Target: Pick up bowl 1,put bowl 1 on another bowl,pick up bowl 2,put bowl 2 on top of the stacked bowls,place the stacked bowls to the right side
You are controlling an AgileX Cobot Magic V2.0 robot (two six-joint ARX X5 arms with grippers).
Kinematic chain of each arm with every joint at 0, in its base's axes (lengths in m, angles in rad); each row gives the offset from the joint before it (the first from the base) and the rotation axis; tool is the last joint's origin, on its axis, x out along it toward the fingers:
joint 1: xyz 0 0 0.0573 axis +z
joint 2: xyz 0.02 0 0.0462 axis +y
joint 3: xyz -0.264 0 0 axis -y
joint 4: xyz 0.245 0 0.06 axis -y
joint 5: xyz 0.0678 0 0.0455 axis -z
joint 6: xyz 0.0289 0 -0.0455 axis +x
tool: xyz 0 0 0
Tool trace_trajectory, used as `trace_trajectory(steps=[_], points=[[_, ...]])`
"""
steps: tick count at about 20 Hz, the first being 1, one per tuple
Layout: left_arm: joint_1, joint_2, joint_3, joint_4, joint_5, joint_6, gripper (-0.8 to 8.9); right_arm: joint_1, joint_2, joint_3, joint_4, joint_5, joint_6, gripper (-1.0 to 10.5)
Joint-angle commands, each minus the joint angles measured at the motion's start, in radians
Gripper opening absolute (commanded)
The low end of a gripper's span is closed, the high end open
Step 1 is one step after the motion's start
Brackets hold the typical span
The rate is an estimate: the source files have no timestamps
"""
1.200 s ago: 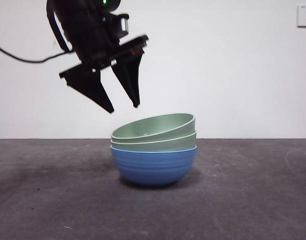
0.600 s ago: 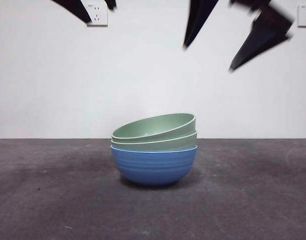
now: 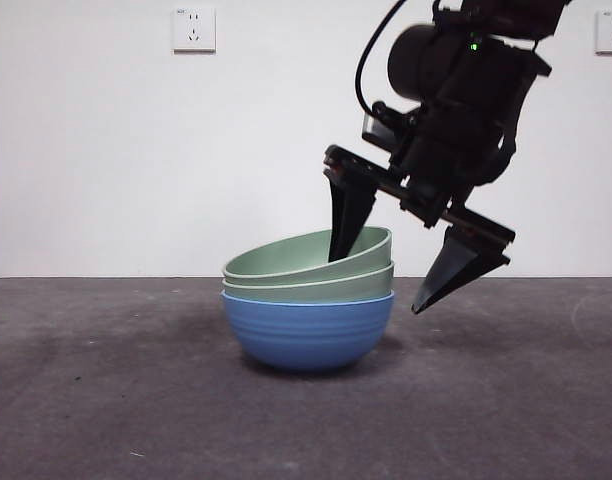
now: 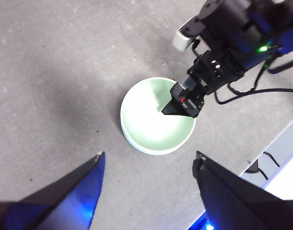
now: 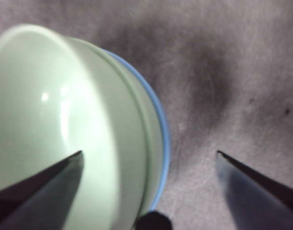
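Rim of the stacked bowls [image 3: 308,280] sits between the right gripper [image 3: 381,275] jaws, spread wide and holding nothing, one inside, one outside.

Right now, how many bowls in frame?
3, all in one stack: the blue bowl on the table, a pale green bowl nested in it, and a tilted pale green bowl on top. The right pincer straddles the rim.
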Motion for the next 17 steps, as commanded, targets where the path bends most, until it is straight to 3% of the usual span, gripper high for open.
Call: trace_trajectory(steps=[1, 5, 7, 9, 17], points=[[-0.003, -0.002, 0.000, -0.005, -0.001, 0.008, 3.15, 0.002, 0.021, -0.003, 0.003, -0.012, 0.009, 3.4], [-0.003, -0.002, 0.000, -0.007, -0.001, 0.008, 3.15, 0.003, 0.022, -0.003, 0.001, -0.012, 0.008, 1.6], [-0.003, -0.002, 0.000, -0.008, -0.001, 0.008, 3.15, 0.002, 0.022, -0.003, -0.005, -0.012, 0.005, 1.4], [-0.003, -0.002, 0.000, -0.008, -0.001, 0.008, 3.15, 0.003, 0.022, -0.003, -0.005, -0.012, -0.003, -0.1], [-0.003, -0.002, 0.000, -0.007, -0.002, 0.008, 3.15, 0.002, 0.001, -0.002, -0.004, -0.041, -0.021, -0.2]])
